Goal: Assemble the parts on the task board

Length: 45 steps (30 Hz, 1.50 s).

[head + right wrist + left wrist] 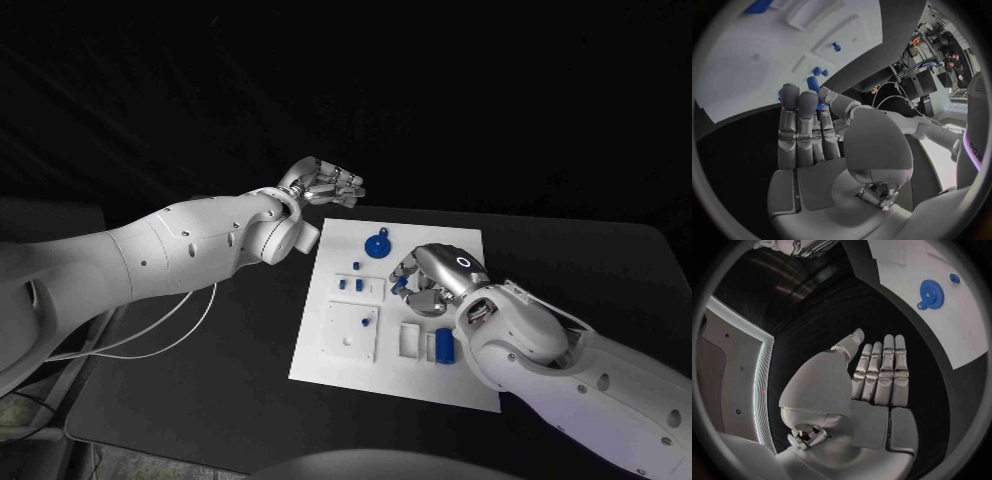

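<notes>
black table (216,380), white cable (159,335)

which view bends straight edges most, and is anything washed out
Both wrist views: fisheye, the task board edge curves in the left wrist view; right wrist view, bright glare beside the right hand; head view: edges straight, dark surround, board evenly lit.

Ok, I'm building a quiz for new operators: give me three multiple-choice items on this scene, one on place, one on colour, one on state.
1. The right hand is over: A the task board; B bare table; C the other arm.
2. The gear is: A grey; B blue; C red.
3. The left hand is: A gripping the gear; B fisted; C part open, holding nothing.
Key: A, it overlaps the white plate; B, plainly blue; C, fingers partly curled, palm bare.
</notes>
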Available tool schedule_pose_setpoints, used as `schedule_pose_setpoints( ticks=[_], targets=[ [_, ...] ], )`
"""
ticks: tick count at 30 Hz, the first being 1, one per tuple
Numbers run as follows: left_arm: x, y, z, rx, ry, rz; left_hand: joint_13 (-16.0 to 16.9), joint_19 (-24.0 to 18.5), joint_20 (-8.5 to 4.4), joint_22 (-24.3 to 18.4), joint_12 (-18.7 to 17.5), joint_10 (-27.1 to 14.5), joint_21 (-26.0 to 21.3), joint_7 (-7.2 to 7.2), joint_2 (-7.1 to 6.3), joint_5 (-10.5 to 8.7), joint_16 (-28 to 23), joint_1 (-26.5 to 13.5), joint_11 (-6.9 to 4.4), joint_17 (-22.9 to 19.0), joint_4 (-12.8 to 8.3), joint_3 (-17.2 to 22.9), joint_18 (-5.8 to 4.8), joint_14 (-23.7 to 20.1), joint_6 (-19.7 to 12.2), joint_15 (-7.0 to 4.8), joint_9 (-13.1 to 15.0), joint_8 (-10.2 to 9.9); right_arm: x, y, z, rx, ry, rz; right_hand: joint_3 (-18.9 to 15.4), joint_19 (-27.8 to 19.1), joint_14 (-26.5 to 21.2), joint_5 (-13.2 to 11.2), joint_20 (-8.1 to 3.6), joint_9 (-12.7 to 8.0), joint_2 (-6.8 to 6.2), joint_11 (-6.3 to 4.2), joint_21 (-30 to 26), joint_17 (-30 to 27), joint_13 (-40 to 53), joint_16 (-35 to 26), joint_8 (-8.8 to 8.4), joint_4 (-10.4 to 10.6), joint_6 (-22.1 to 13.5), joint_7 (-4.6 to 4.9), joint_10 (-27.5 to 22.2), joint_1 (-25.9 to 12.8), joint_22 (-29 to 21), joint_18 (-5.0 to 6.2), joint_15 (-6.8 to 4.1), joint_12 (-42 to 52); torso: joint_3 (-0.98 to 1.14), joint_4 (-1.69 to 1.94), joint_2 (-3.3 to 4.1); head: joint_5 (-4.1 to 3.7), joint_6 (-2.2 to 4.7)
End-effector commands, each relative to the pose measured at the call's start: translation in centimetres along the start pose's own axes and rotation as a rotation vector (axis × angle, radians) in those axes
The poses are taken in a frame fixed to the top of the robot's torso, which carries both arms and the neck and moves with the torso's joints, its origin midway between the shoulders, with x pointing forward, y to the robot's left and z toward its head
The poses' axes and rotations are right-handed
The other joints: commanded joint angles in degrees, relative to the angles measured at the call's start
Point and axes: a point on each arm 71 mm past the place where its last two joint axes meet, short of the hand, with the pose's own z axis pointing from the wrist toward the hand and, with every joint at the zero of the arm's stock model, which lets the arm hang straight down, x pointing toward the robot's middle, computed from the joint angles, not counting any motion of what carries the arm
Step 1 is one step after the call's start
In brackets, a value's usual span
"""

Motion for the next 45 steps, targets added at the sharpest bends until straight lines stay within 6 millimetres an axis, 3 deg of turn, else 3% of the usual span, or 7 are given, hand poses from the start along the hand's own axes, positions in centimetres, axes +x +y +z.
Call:
schedule_pose_setpoints(
  ticks=[1, 10, 21, 45],
  targets=[
    [0.5, -0.2, 0.2, 0.006, 0.021, -0.010, 0.0, 0.2, 0.00, 0.0, -0.2, 0.0, 0.2, -0.04, 0.53, -0.31, -0.2, 0.2, 0.00, 0.1, 0.4, 0.0, -0.12, -0.2, -0.3, 0.00, 0.0, 0.3, 0.7, 1.4, 0.1, -0.053, 0.026, 0.006, -0.2, 1.2, 0.2, -0.1, -0.42, 0.0, 0.69, -3.05, -0.3, 0.0, 0.2, -0.3, 0.23, 0.0, 0.3, 0.08, 3.8, 0.3, 0.1, 0.73, -0.33, 0.4, 0.02, 0.05, -0.02, 0.39, -0.03],
    [1.2, -0.4, 0.7, 0.009, 0.031, -0.013, 0.0, 0.2, 0.01, -0.2, -0.2, -0.1, 0.2, -0.04, 0.61, -0.34, -0.2, 0.2, 0.03, 0.0, 0.4, -0.1, -0.12, -0.3, -0.3, 0.02, 0.0, 0.3, 4.3, 4.5, 0.1, -0.139, 0.099, 0.002, -0.5, 1.3, 0.2, -0.1, -0.40, 0.0, 1.01, -3.03, -0.7, 0.2, 0.2, -0.5, 0.24, -0.2, 0.2, 0.09, 3.7, 0.2, 0.4, 0.75, -0.31, 0.4, 0.03, 0.13, 0.07, 1.09, -0.26],
    [1.8, -0.5, 0.9, 0.010, 0.039, -0.015, 0.0, 0.2, 0.02, -0.3, -0.2, -0.1, 0.3, -0.01, 0.69, -0.33, -0.2, 0.2, 0.03, 0.0, 0.4, 0.0, -0.12, -0.3, -0.3, 0.02, 0.0, 0.3, 6.9, 5.7, 0.3, -0.174, 0.148, -0.014, -0.6, 1.4, 0.3, -0.1, -0.44, 0.0, 1.09, -3.03, -0.8, 0.3, 0.2, -0.6, 0.25, -0.4, 0.3, 0.09, 3.8, 0.1, 0.5, 0.85, -0.33, 0.4, 0.08, 0.06, 0.09, 2.06, -0.81],
    [2.1, -0.6, 1.0, 0.008, 0.048, -0.018, 0.0, 0.2, 0.05, -0.6, -0.2, -0.1, 0.3, -0.02, 0.78, -0.38, -0.2, 0.1, 0.05, 0.0, 0.4, -0.1, -0.12, -0.4, -0.4, 0.06, 0.0, 0.3, 8.5, 6.1, 1.1, -0.173, 0.174, -0.034, -0.5, 1.6, 0.3, -0.1, -0.38, 0.0, 1.35, -3.04, -1.3, 0.5, 0.2, -0.7, 0.26, -0.9, 0.3, 0.07, 3.8, -0.2, 0.8, 0.94, -0.32, 0.4, 0.00, 0.04, 0.07, 2.75, -1.43]
  ],
)
